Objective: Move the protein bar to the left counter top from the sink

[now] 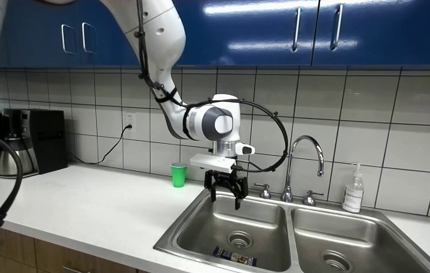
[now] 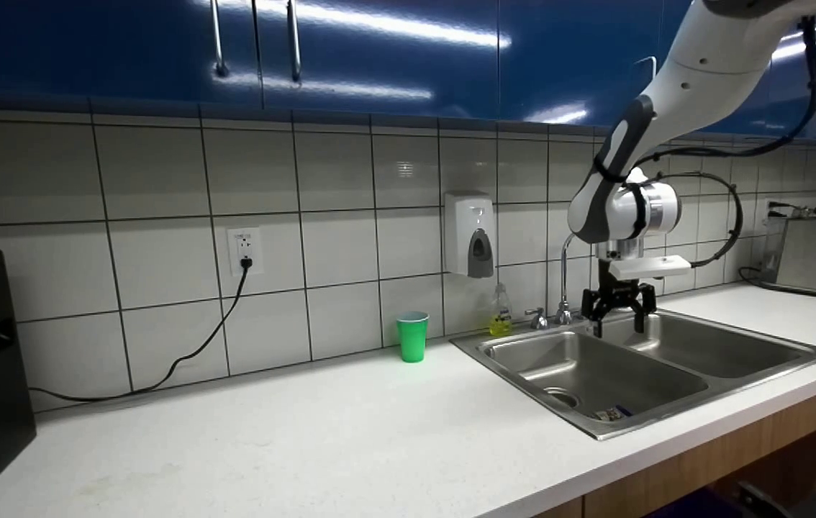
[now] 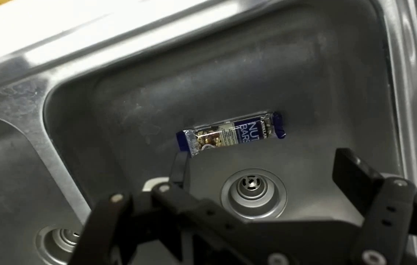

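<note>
The protein bar (image 1: 235, 256) is a slim wrapped nut bar, dark blue at its ends. It lies flat in a basin of the sink (image 1: 294, 242), near the drain and the front wall. It also shows in an exterior view (image 2: 611, 414) and in the wrist view (image 3: 232, 132). My gripper (image 1: 225, 201) is open and empty, high above that basin toward its back. In the wrist view the gripper's fingers (image 3: 263, 162) are spread wide, and the bar lies beyond them, apart and lower. The left counter top (image 1: 97, 204), off-white, adjoins the sink; it also shows in an exterior view (image 2: 307, 446).
A green cup (image 1: 178, 175) stands on the counter near the tiled wall. The chrome faucet (image 1: 292, 167) and its handles rise behind the sink. A soap bottle (image 1: 353, 191) stands at the sink's back edge. A black coffee machine (image 1: 48, 140) stands at the counter's far end.
</note>
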Motion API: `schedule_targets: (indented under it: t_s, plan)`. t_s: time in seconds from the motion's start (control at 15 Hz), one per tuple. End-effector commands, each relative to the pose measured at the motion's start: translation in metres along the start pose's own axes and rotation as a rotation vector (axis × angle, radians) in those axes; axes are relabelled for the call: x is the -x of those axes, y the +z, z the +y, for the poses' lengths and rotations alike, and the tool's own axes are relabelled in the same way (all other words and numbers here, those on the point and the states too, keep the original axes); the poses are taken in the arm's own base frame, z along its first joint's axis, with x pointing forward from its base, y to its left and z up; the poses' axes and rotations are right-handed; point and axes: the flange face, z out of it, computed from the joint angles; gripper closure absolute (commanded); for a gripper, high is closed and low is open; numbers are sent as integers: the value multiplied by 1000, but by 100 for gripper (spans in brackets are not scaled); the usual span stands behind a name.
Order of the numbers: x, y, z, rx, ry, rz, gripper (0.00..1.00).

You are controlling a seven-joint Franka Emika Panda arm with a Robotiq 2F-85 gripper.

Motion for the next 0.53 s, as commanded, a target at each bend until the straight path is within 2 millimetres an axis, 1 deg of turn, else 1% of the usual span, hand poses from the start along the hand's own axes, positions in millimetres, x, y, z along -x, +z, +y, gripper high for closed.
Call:
schedule_targets:
  t_s: [0.0, 0.27, 0.4, 0.47]
  plan:
    - [-35, 42, 11, 3, -28, -12, 0]
    - [-59, 88, 13, 14, -41, -42, 0]
    - [-68, 108, 13, 16, -44, -54, 0]
    - [-72, 115, 14, 24, -46, -60, 0]
